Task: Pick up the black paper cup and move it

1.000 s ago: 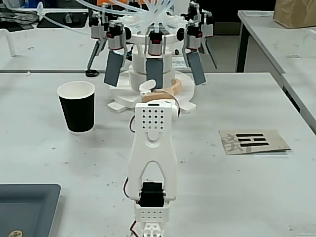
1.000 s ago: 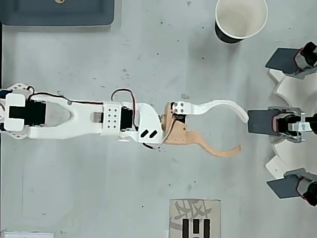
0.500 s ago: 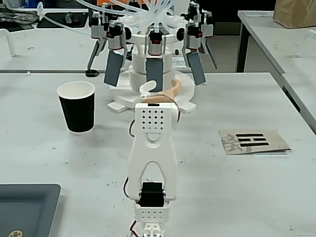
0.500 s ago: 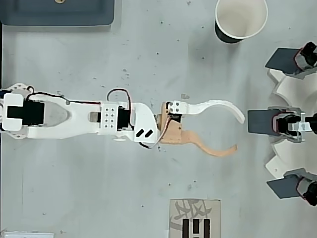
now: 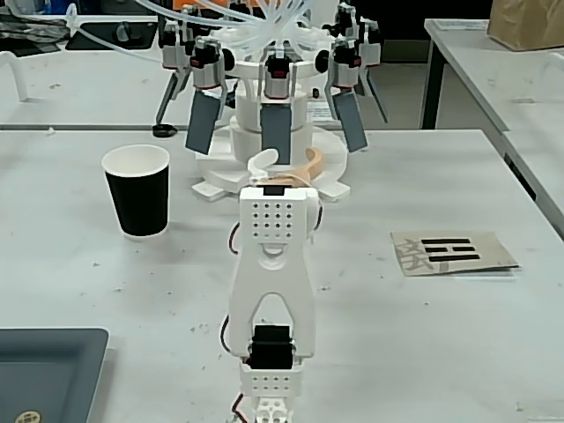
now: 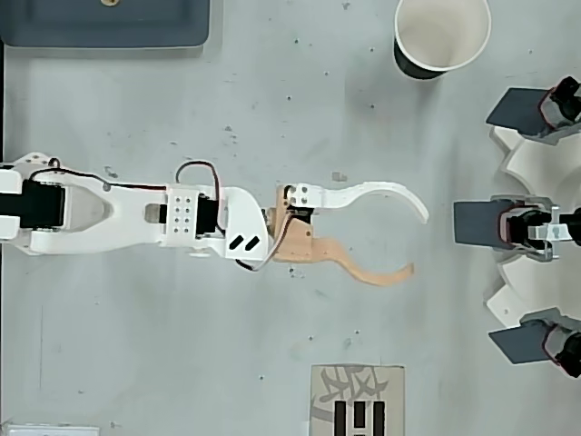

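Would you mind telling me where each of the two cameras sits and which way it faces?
Fixed view: sits low behind the arm's base, looking forward along the arm across the table to the white machine; the cup stands at left, and the arm hides most of the gripper.
Overhead view: looks straight down; the arm reaches from the left edge, the open gripper pointing right toward the machine; the cup is at top.
Both share: arm, cup, machine, printed card.
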